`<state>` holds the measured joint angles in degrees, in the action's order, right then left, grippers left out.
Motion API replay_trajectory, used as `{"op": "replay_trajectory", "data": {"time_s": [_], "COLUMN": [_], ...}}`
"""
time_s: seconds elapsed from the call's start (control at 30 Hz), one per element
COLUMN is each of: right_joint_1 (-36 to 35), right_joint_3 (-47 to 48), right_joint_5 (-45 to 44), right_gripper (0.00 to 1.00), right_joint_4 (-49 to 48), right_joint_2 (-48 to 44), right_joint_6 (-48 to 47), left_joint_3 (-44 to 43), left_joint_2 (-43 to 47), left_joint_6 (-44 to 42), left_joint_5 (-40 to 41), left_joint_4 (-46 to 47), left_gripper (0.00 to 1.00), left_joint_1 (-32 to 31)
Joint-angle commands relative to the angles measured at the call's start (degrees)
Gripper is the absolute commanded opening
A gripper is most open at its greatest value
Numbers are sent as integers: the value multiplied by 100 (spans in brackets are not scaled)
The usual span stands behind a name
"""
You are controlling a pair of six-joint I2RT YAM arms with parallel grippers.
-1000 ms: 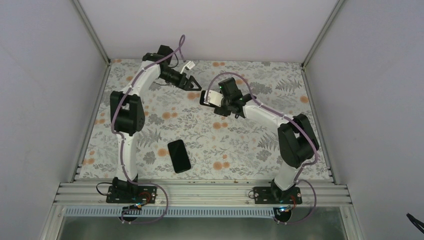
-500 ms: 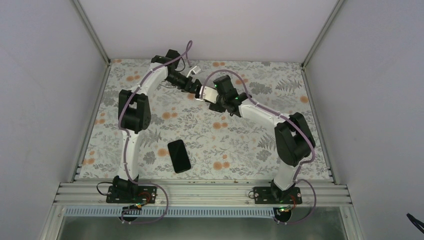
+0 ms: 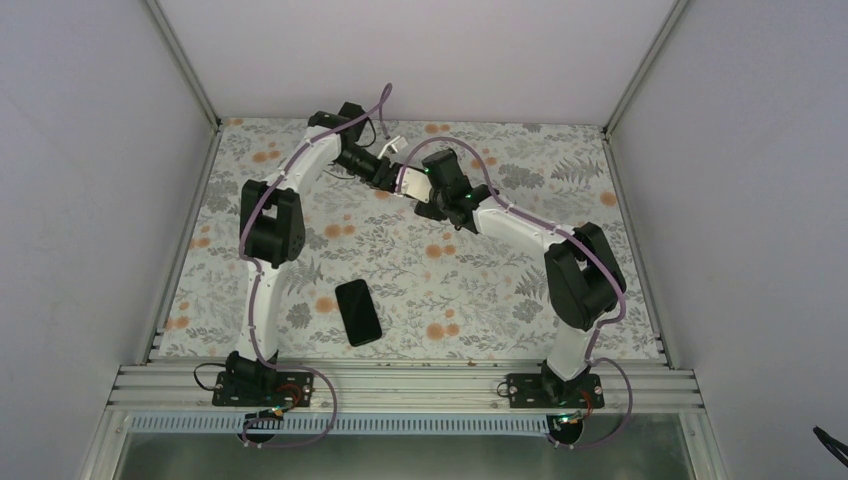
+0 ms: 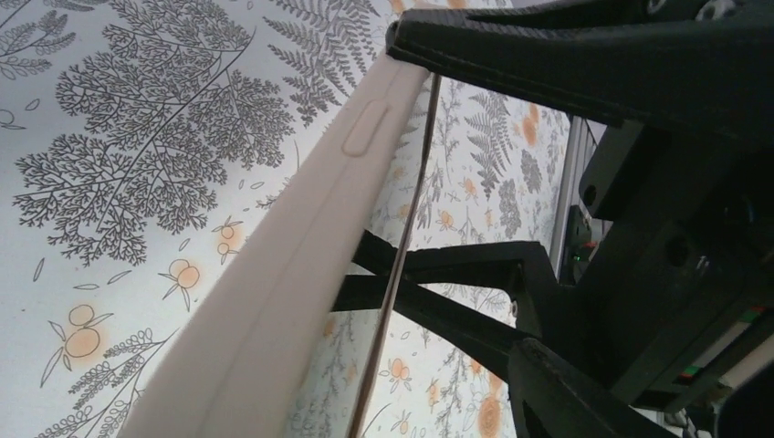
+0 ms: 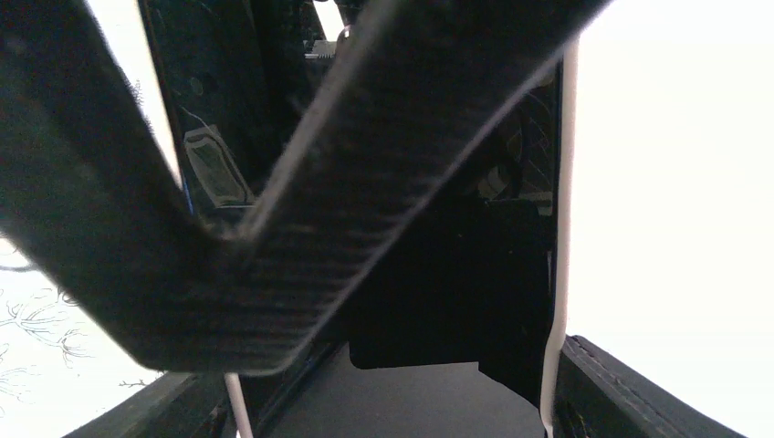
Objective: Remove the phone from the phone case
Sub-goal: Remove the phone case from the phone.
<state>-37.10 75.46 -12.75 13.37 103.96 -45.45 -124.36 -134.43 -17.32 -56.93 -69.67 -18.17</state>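
My right gripper (image 3: 415, 186) is shut on the phone case (image 3: 407, 181), a whitish soft shell held off the table at the back centre. In the right wrist view the case's white rims (image 5: 558, 228) frame a dark glossy surface (image 5: 429, 392) that looks like the phone. My left gripper (image 3: 388, 174) is open right at the case's far end. In the left wrist view the case edge (image 4: 301, 246) runs diagonally, and my upper finger (image 4: 584, 50) touches its tip. The left gripper's finger (image 5: 319, 182) blocks much of the right wrist view.
A bare black phone (image 3: 357, 312) lies flat on the flowered tablecloth (image 3: 480, 290) near the front, close to the left arm's base. Grey walls close in the table at the left, right and back.
The left gripper has swung right and the right gripper has carried the case left and back. They now meet at the case, where a second ago they were just a little apart.
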Motion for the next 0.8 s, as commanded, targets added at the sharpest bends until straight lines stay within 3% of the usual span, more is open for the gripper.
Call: {"op": "replay_trajectory", "data": {"time_s": [0.0, 0.17, 0.27, 0.37, 0.43, 0.57, 0.77], "right_joint_1": [-43, -43, -43, -41, -46, 46, 900], "right_joint_3": [145, -6, -131, -219, -220, -378, -519], "right_joint_5": [-103, -19, 77, 269, 416, 647, 2311], "right_gripper": [34, 34, 35, 43, 55, 99, 100], "right_joint_4": [-415, -395, -351, -200, 74, 598, 1574], "right_joint_2": [-119, -272, -392, -559, -631, -934, -2085], "right_joint_6": [133, 129, 138, 206, 229, 306, 593], "left_joint_3": [-44, -149, -181, -235, -279, -249, 282], "left_joint_2": [63, 100, 150, 181, 224, 440, 1371], "left_joint_6": [-157, -166, -171, -228, -304, -521, -999], "left_joint_5": [-251, -289, -314, -293, -315, -314, 635], "left_joint_4": [-152, -120, -66, -84, -122, -178, 313], "left_gripper": [54, 34, 16, 3, 2, 2, 2], "left_joint_1": [-24, -12, -14, -17, -15, -22, -134]}}
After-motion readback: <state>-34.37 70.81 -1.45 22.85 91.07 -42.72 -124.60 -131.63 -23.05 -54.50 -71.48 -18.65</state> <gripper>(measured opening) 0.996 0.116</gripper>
